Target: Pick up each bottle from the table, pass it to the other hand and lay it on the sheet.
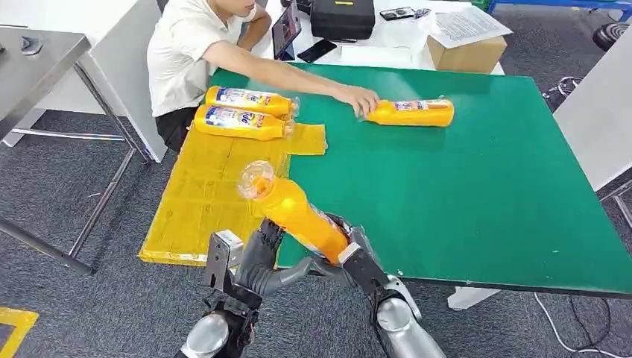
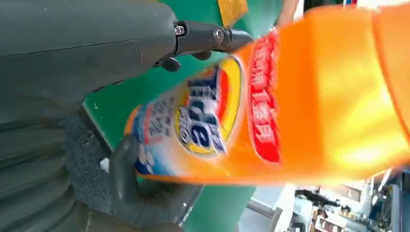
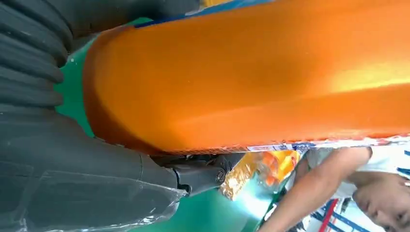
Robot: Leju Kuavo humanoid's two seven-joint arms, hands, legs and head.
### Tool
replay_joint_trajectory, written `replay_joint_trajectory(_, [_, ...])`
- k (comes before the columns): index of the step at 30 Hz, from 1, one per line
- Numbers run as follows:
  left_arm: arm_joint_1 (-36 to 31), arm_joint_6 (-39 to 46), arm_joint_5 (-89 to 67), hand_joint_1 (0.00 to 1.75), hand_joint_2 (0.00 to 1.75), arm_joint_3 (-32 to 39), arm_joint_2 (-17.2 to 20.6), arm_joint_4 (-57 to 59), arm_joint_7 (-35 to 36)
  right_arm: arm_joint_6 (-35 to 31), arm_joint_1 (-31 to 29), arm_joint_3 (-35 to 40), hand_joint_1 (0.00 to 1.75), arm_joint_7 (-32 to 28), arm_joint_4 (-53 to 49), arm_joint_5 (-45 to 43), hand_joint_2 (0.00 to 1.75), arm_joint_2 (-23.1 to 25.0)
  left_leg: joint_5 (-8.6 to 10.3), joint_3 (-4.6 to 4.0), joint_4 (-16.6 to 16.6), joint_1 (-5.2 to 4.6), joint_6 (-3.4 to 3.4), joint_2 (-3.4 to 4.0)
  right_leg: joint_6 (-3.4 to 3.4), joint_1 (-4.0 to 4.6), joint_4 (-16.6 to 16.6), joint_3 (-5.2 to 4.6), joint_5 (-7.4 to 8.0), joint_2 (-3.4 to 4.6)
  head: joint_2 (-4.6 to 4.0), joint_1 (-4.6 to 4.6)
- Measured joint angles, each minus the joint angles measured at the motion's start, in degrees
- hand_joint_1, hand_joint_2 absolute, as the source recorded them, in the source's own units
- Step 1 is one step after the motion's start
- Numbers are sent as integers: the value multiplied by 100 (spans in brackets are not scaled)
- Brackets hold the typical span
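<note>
- Orange plastic detergent bottle (image 1: 298,212) hung tilted over the near edge of the green table (image 1: 477,194), cap toward the yellow sheet (image 1: 201,194); I judged this the hand-over.
- My right hand (image 1: 356,257) gripped its base; my left hand (image 1: 261,257) cupped its lower body beside it, ready to take over.
- Two matching bottles (image 1: 246,112) lay on the sheet; a person's hand (image 1: 359,98) touched a fourth bottle (image 1: 414,112) on the table.

Head view: set high on the robot's body, facing forward and down across the green desk (image 1: 477,186), far enough to take in the yellow sheet (image 1: 201,194) and a seated person (image 1: 194,52). Left wrist view and right wrist view: each set just behind its own hand, turned sideways, very close against the orange bottle (image 1: 298,212). All three views share that bottle and the desk.
</note>
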Motion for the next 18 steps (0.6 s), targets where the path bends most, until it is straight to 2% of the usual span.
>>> replay_joint_trajectory(10, [-73,-153,347,0,175,24,4,-33,52,-795,-200,537,175,33,343,915,175,118,1,1,0,2,-1,2,0,2,1,-3,0,1,0,0])
replay_joint_trajectory(18, [-160,-197,509,0,175,118,0,-33,90,-916,-261,824,175,72,470,994,175,223,1,0,0,1,-1,1,0,0,1,-4,0,1,0,0])
